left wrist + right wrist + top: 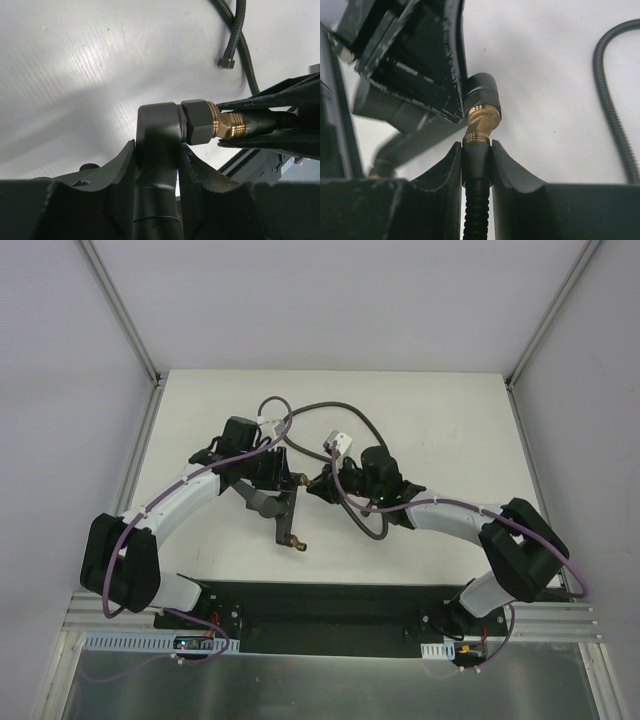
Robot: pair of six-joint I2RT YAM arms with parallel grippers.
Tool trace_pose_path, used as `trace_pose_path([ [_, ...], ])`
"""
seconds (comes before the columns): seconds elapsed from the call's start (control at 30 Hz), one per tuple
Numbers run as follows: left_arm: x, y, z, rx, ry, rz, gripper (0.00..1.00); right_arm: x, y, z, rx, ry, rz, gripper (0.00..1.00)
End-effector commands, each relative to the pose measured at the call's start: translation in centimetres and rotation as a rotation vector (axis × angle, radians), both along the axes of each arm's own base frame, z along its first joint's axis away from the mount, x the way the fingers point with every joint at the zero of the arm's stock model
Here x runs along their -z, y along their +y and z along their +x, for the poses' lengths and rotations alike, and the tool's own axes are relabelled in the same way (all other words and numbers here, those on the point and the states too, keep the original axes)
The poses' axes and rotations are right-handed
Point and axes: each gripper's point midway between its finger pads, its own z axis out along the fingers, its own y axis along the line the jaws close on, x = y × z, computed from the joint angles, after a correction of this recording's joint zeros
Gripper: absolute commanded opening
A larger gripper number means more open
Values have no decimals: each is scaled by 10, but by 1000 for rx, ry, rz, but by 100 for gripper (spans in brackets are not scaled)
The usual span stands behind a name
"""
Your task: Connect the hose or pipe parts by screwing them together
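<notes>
Left gripper (156, 147) clamps the fitting (195, 122), right gripper (476, 149) pinches the hose (477, 205) end meeting it.

From here I see a white tabletop (440, 420) boxed in by plain pale grey walls (330, 300), aluminium posts (120, 305) at its far corners. A black plate (330, 605) and aluminium rail (560, 622) line its near edge. Lighting is soft and even.
</notes>
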Motion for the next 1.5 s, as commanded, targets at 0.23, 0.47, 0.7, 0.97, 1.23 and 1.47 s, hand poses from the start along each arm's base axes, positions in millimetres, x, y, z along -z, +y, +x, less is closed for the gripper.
trace_pose_path([
  [0.23,-62,-21,23,-80,-246,-233,0,-68,2,31,223,631,739,6],
  [0.47,-61,-19,25,-82,-244,-214,0,-99,-15,32,180,642,934,40],
  [0.7,-39,-9,13,-60,-102,-105,0,-97,-49,26,251,219,576,66],
  [0.97,-43,-16,4,7,15,-96,0,-100,-53,-13,-45,-551,31,74],
  [1.23,-42,-17,-2,27,96,-74,0,-60,-29,-34,-265,-849,-359,74],
  [1.47,-39,-15,-6,45,123,-57,0,-37,-16,-13,-255,-986,-615,66],
])
